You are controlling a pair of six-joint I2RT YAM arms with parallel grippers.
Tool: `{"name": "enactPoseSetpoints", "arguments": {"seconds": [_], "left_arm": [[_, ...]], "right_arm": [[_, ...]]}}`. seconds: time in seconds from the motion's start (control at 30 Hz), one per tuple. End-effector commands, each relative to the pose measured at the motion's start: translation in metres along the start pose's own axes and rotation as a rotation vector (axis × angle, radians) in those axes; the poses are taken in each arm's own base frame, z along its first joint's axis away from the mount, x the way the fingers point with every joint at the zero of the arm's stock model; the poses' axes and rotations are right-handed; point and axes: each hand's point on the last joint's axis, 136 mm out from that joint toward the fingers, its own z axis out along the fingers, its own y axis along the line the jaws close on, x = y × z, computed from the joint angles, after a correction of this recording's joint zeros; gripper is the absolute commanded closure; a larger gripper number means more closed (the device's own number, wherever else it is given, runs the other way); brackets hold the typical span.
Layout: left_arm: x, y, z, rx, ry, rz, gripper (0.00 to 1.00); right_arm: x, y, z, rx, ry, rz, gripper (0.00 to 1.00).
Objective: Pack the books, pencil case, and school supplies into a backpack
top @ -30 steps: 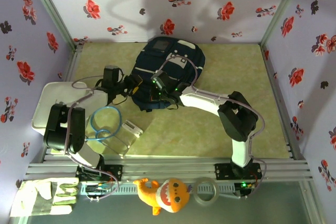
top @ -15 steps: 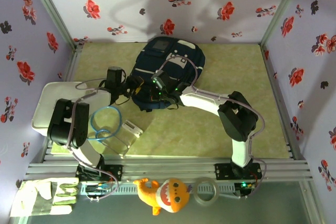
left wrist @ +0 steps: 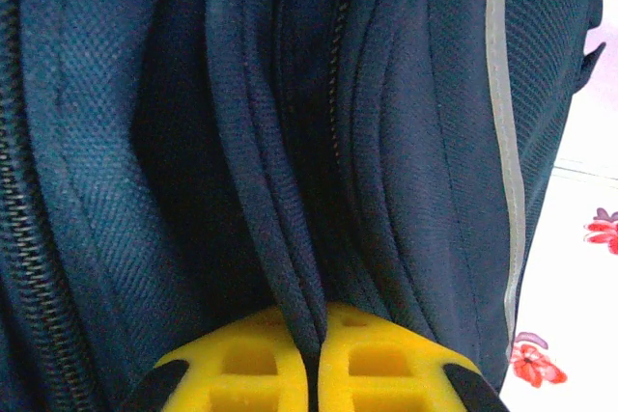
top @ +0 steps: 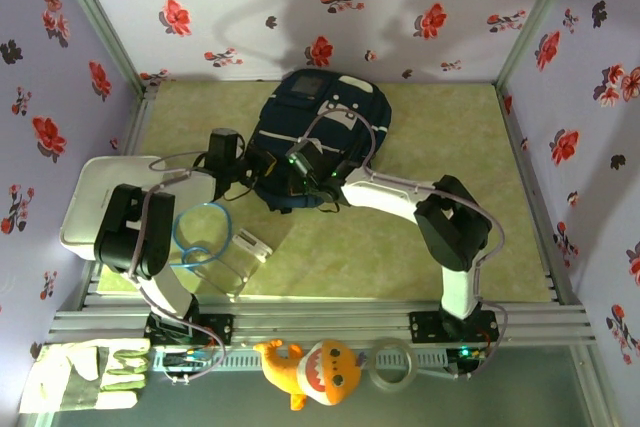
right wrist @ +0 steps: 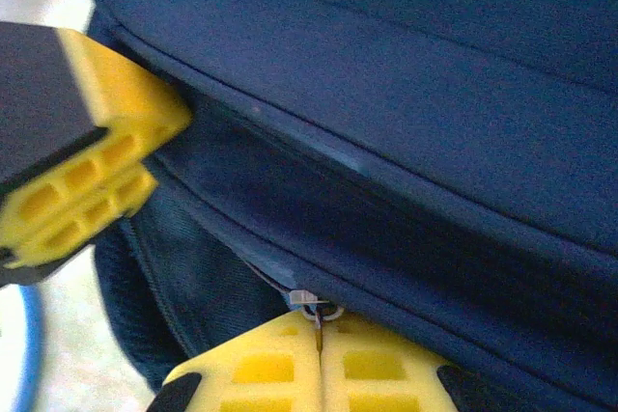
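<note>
The backpack [top: 330, 112] lies far-centre on the counter [top: 440, 127], front pocket up. At its near-left edge the left claw [left wrist: 311, 359] is closed, pinching a fold of its navy fabric. Just beside it, the right claw [right wrist: 320, 359] is closed on a small metal zipper pull [right wrist: 311, 304]. The backpack's interior is not visible. The white tray [top: 85, 197] sits at the counter's left, and its contents cannot be told.

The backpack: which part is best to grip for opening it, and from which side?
Grip the fabric fold beside the zipper on the near-left edge of the backpack, coming from the left, as the left tool does: it stands as a thin ridge that the tool can pinch. The right tool pinches the zipper pull.
</note>
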Motion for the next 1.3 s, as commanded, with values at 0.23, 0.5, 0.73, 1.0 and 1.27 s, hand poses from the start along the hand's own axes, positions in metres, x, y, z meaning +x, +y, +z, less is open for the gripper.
{"name": "enactPoseSetpoints", "arguments": {"seconds": [0.23,0.5,0.73,1.0,1.27], "left_arm": [[-0.022,-0.016,-0.017,0.004,-0.086,0.095,1.00],[-0.019,-0.010,-0.026,-0.029,-0.066,0.144,1.00],[-0.002,-0.007,-0.025,-0.009,0.118,0.232,1.00],[0.000,0.001,-0.033,-0.054,0.172,0.309,1.00],[-0.001,0.003,-0.039,-0.056,0.164,0.312,1.00]], "right_arm": [[-0.013,-0.096,-0.060,0.385,-0.134,-0.066,1.00],[-0.017,-0.122,-0.063,0.344,-0.092,-0.064,1.00],[-0.032,-0.146,-0.056,0.295,-0.009,-0.075,1.00],[-0.062,-0.194,-0.046,0.299,0.009,0.026,1.00],[-0.086,-0.240,-0.038,0.431,-0.002,0.084,1.00]]}}
